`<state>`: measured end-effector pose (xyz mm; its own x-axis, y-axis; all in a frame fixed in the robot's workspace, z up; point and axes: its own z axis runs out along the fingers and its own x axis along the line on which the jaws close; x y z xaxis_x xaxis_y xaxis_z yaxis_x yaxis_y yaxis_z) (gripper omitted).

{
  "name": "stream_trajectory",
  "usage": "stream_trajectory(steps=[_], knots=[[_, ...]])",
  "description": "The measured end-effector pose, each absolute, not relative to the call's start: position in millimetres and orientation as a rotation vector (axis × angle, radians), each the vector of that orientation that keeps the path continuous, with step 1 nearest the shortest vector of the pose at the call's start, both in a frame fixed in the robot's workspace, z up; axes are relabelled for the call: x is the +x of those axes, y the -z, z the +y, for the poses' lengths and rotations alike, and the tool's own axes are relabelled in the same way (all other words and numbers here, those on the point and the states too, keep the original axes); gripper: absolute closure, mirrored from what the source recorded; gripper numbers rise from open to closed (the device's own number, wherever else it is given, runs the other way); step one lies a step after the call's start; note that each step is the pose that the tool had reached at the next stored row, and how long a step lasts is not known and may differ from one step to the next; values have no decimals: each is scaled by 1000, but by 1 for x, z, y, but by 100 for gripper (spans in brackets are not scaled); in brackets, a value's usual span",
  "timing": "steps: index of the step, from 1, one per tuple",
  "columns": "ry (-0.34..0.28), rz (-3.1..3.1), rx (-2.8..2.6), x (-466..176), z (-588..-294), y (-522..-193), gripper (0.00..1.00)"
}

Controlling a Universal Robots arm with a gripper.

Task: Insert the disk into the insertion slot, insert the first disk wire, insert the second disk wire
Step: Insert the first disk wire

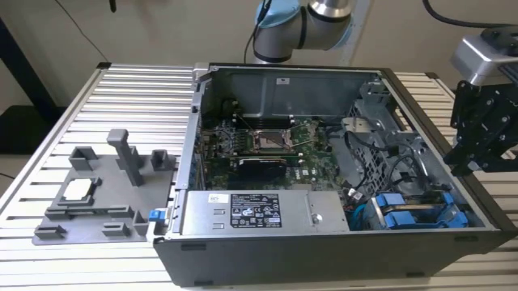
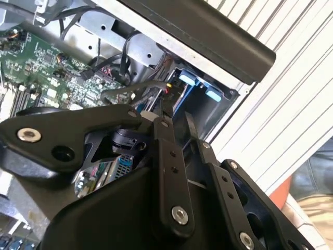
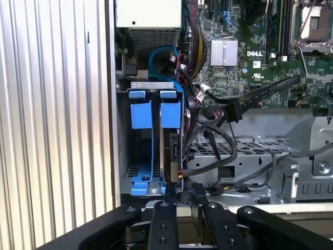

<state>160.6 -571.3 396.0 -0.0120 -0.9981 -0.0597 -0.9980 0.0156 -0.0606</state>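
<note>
The disk (image 3: 168, 151) stands on edge in its blue carrier (image 3: 170, 113) inside the insertion slot (image 3: 124, 136) of the grey drive cage, at the near right corner of the open case (image 1: 324, 251) in the exterior view. It also appears there as a silver strip between blue frames (image 1: 421, 208). A black flat wire with its plug (image 3: 232, 110) hangs loose over the cage. Another plug with yellow and red leads (image 3: 175, 177) lies against the disk's end; I cannot tell if it is seated. My gripper (image 3: 182, 200) hovers above and outside the case's right wall (image 1: 477, 139), its fingers (image 2: 167, 140) a narrow gap apart and holding nothing.
A second blue carrier (image 3: 141, 112) sits beside the disk. Black cables (image 3: 218, 151) loop over the cage. The green motherboard (image 1: 259, 142) and grey power-supply box (image 1: 259, 212) lie inside the case. A grey fixture plate (image 1: 97, 194) rests on the ribbed table at the exterior view's left.
</note>
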Motion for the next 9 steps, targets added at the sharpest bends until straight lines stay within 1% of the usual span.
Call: stream_trajectory(steps=[5, 9], knots=[[2, 2176, -2146, 161, -569, -396, 73], [2, 2176, -2146, 160, -558, -396, 73]])
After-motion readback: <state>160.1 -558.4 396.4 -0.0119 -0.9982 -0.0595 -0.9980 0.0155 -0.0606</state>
